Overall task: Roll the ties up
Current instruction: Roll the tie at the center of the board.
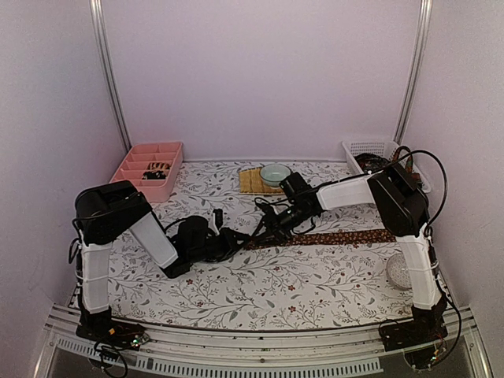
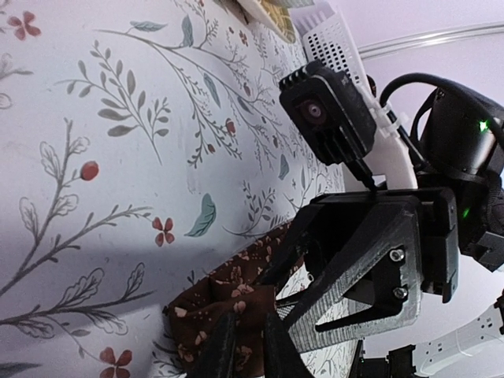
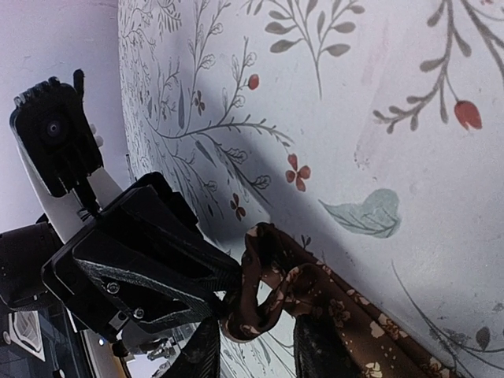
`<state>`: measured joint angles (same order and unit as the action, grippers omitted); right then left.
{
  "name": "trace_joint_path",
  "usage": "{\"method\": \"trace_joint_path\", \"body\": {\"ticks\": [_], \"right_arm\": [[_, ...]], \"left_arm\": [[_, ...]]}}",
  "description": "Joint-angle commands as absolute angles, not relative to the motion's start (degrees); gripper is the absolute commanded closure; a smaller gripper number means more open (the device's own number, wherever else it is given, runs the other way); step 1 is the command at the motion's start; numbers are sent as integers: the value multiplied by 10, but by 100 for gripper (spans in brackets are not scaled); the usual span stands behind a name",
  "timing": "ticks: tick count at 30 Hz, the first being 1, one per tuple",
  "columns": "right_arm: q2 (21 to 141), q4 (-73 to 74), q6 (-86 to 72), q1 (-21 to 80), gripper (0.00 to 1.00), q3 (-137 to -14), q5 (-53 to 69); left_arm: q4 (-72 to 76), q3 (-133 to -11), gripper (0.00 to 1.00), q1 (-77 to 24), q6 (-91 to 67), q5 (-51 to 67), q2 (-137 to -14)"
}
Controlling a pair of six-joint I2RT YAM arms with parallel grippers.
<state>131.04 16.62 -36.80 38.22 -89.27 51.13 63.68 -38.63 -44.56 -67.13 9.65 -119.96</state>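
**Tie end pinched, roll barely begun**

One brown speckled tie [image 1: 339, 236] lies flat on the floral cloth [image 1: 260, 291]. In the top cam it runs from frame ctr out toward the right edge. Its ctr-side end is where my two arms meet.

My L pincer [image 2: 242, 348] is clenched on that end. In its own cam the fingers sit nearly together at bottom ctr w/ a puckered wad of fabric between them. My R pincer [image 3: 260, 335] is just beside it, fingers apart & straddling the strip at the bottom of its cam. I see a gap there, so I wouldn't call that a grip. Between the two, the end sits curled in one loose loop. That's all the roll there is, so I'd call it early days for this tie.

Handling, my guess: light, thin, floppy, prob. slick. It has no stiffness to keep a curl, so the loop should spring open if released. The long tail dragging on the cloth should give a bit of tension. Best hold is across the full width right at the curled end, pads flat. Gripped on one edge it'll twist & roll into a cone.

Small dark rolls [image 1: 157, 169] sit in the pink tray [image 1: 130, 169], upper left. The white basket [image 1: 370, 146], upper right, holds dark stuff; can't tell what.
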Motion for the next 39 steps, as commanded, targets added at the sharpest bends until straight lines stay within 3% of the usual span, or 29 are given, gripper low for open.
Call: {"method": "trace_joint_path", "body": {"ticks": [1,5,8,14,21,30,35,39], "right_arm": [[1363,179,-358,380,75,-897,498],[1361,179,-357,376,90,-897,500],[1357,183,-352,372,97,-897,498],[1351,218,-332,366,99,-921,496],[1351,265,-289,361,99,-941,492],[1351,230,-303,355,99,-918,595],[1330,218,-321,353,100,-917,613],[1333,217,-323,351,100,-911,608]], "left_arm": [[656,-391,86,-450,-671,94,-1196],[661,-380,81,-448,-661,87,-1184],[632,-370,71,-444,-628,79,-1151],[484,-373,51,-438,-542,42,-1079],[456,-377,50,-436,-548,55,-1103],[495,-390,47,-438,-526,50,-1149],[482,-390,23,-438,-411,25,-1133],[471,-374,11,-439,-283,14,-1084]]}}
